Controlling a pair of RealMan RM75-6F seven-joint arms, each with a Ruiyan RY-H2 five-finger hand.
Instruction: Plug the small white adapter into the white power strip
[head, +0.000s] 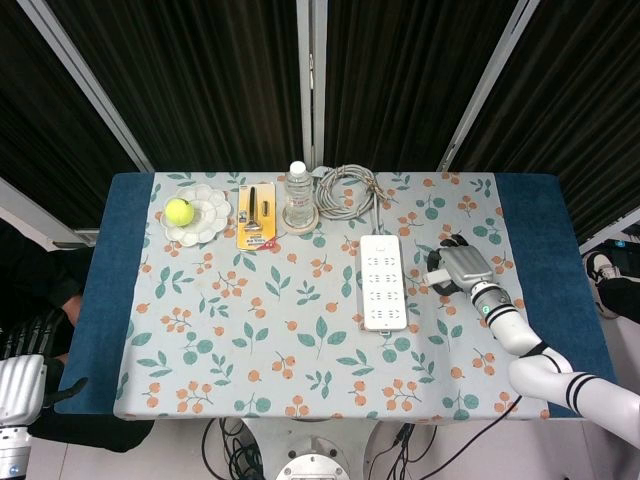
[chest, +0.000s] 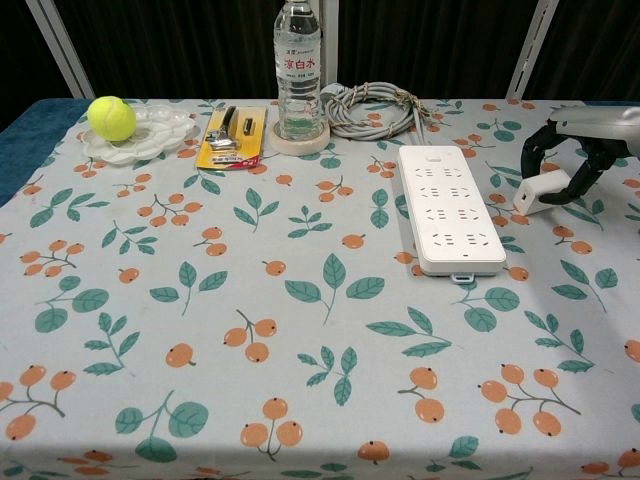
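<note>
Holding the adapter (chest: 541, 189) in its dark fingertips (chest: 583, 172), the right hand (head: 462, 270) sits to the right of the strip (head: 384, 282), fingers curled round the small white block; in the chest view the adapter appears tilted and lifted off the cloth, apart from the strip

Strip: white, long, lying flat on the bench (head: 300, 330) right of centre, several rows of sockets facing up; its grey cable (head: 346, 190) lies coiled just behind it near the far edge

Left hand (head: 22, 385): at the lower left corner of the head view, beside the bench and above its level; dark fingers point up, but whether they are apart or closed on anything cannot be told

Bottle (chest: 298, 66): clear plastic, white cap, upright on a round coaster (chest: 299, 140), just left of the cable

Card pack (chest: 233, 135): yellow backing with metal items on it, flat, just left of the bottle

Dish (head: 208, 222): white, flower-shaped, near the far left; a yellow-green ball (head: 179, 211) rests in it

Cloth: pale, printed with green leaves and orange fruit, covers the bench; blue margins show at both ends
</note>
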